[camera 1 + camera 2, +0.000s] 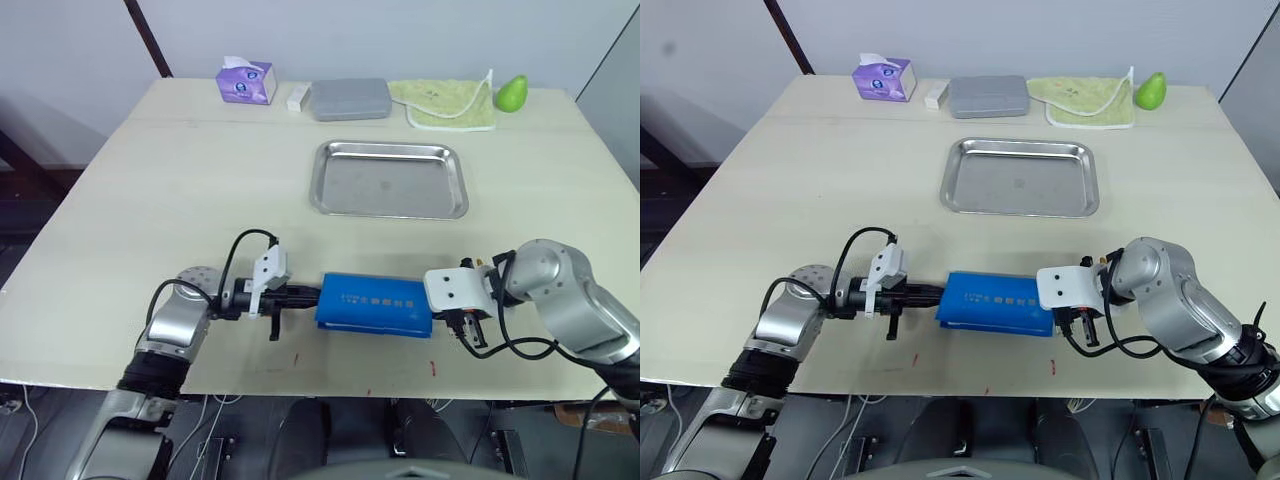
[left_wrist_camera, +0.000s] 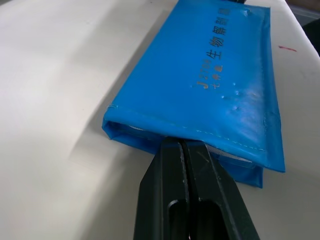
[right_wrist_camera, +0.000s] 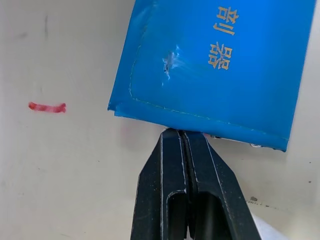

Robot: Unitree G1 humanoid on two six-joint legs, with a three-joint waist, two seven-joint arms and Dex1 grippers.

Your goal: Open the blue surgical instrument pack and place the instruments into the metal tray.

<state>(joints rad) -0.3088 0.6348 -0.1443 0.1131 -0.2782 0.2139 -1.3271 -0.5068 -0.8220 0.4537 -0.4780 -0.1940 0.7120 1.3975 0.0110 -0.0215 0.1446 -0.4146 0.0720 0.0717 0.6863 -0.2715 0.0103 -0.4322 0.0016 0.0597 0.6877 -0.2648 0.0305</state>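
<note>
**Blue pack lies crosswise between two closed grippers**

Blue and still folded flat, the surgical instrument pack (image 1: 375, 304) rests near the front edge of the table (image 1: 150, 180), its long axis running from 9 o'clock to 3 o'clock across the robot's front. The metal tray (image 1: 389, 179) sits well apart from it at 12 o'clock, with nothing in it. No instruments can be seen; judging by the closed pack, they are presumably inside.

The left gripper (image 2: 181, 145) comes in from 9 o'clock, its two fingers pressed together, tips touching the short end of the pack at the fold line. The wrist view does not settle whether those tips are merely butted against the edge or have slipped just under the upper flap. The right gripper (image 3: 181, 134) meets the opposite short end from 3 o'clock, fingers likewise pressed together, tips at or just below the stitched hem.

Each arm is equally close to its own end, so neither has the advantage of reach. The opening move likely turns on which short end carries the loose flap. The layered edge facing the left gripper looks the more promising place to start.
</note>
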